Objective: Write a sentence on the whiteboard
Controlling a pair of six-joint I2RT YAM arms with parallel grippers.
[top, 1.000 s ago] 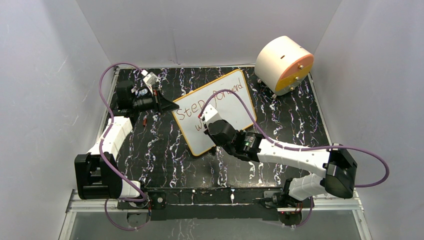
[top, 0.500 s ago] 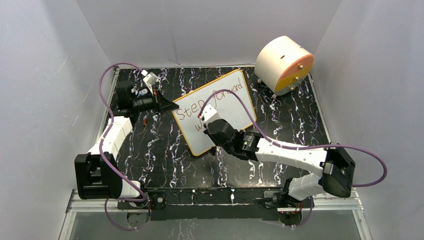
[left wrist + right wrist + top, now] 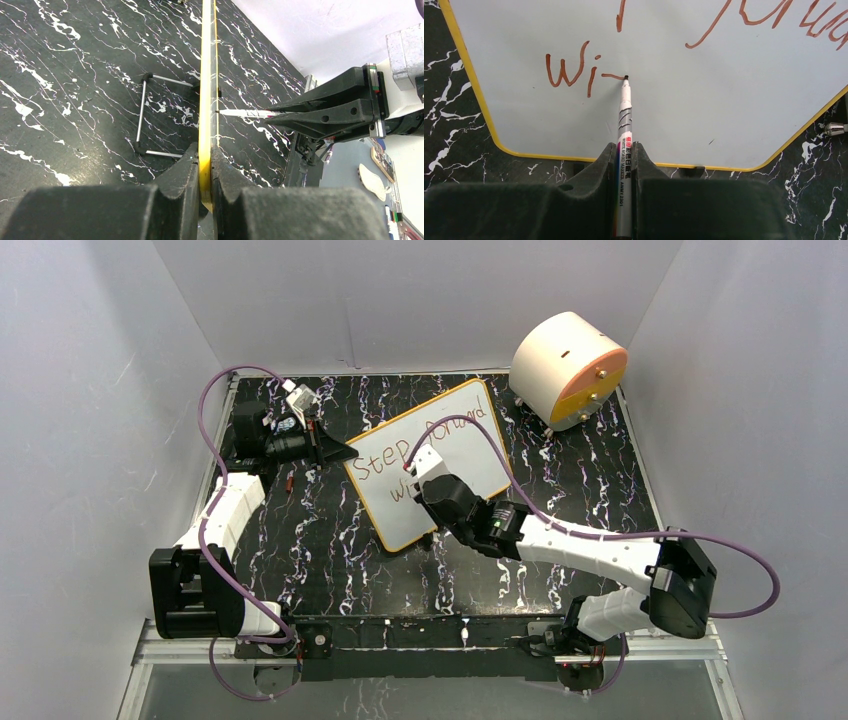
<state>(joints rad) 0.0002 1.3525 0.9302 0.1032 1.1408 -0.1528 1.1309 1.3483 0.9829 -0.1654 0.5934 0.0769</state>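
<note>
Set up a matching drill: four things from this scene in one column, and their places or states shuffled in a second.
1. left claw
2. marker
3. drum
4. whiteboard

A. at the table's far right corner
B. tip on the white surface, pinched in the right claw
C. shut on a yellow frame edge
D. carries reddish-brown words

Pairs: 1-C, 2-B, 3-A, 4-D

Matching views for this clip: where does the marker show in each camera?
Top external: hidden beneath the right hand, over the whiteboard.
Left wrist: the marker lies level right of centre, tip at the board.
Right wrist: centre, upright in the hand's grip, tip on the board.
Shared landmark: the board's yellow frame.
</note>
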